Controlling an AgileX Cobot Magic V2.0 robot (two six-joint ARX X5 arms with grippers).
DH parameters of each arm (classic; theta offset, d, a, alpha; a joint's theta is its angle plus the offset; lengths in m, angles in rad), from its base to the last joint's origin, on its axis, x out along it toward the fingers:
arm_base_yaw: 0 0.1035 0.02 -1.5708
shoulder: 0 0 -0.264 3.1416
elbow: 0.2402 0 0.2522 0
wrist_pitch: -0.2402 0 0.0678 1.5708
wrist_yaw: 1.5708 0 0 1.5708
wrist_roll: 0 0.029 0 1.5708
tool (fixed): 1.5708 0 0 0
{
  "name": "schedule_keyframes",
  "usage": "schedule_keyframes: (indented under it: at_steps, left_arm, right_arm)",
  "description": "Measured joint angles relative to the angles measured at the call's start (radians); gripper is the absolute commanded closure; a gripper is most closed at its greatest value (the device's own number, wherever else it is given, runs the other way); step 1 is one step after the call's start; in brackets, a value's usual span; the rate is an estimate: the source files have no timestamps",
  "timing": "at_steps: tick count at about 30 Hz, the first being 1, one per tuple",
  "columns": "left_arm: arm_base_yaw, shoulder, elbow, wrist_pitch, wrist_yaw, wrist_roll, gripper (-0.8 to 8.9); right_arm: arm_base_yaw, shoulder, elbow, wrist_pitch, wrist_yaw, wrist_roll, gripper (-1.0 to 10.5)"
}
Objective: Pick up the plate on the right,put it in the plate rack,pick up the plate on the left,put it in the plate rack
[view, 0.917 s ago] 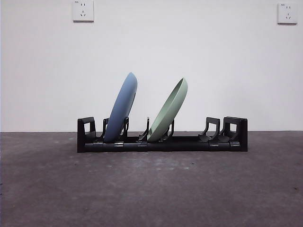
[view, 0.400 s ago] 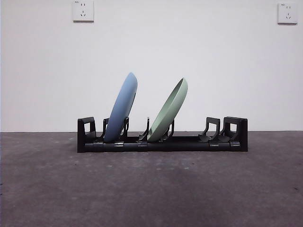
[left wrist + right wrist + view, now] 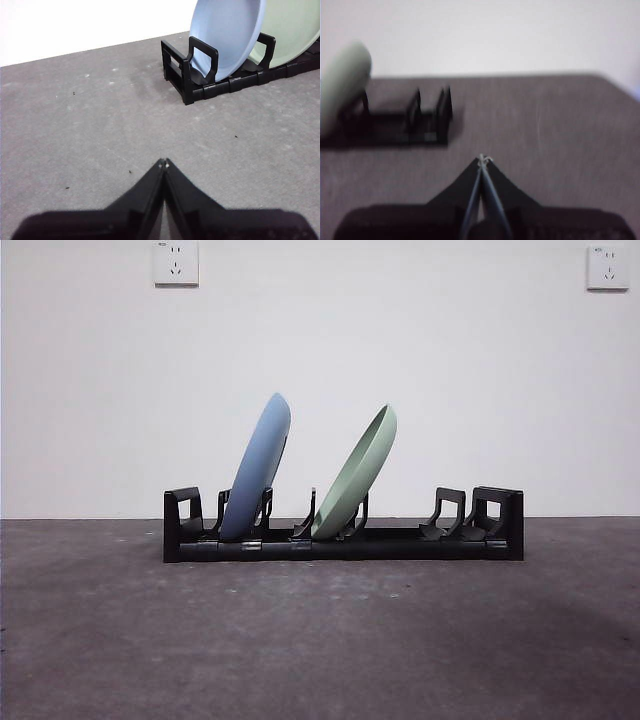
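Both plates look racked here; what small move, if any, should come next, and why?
Probably none beyond holding both arms back. The blue plate and green plate both lean in the plate rack, and the left gripper and right gripper are shut, empty, away from it.

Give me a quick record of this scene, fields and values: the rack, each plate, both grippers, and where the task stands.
rack: plate rack, black, on the table
blue plate: blue plate stands leaning in a slot near the rack's end
green plate: green plate leans in the next slot along
left gripper: left gripper shut, empty, apart from the rack
right gripper: right gripper shut, empty, apart from the rack
task state: both plates racked
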Motion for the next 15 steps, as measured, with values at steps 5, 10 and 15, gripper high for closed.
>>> schedule_keyframes:
  at_steps: [5, 10, 15]
  left_arm:
    - [0.0, 0.0, 0.0, 0.001, 0.0, 0.0, 8.17]
    - [0.0, 0.006, 0.0, 0.007, 0.0, 0.0, 8.17]
    - [0.0, 0.006, 0.0, 0.008, 0.0, 0.0, 8.17]
  right_arm:
    - [0.0, -0.008, -0.097, 0.034, 0.002, 0.044, 9.5]
    - [0.0, -0.017, -0.099, 0.039, 0.0, 0.053, 9.5]
    - [0.0, -0.017, -0.099, 0.038, 0.0, 0.055, 9.4]
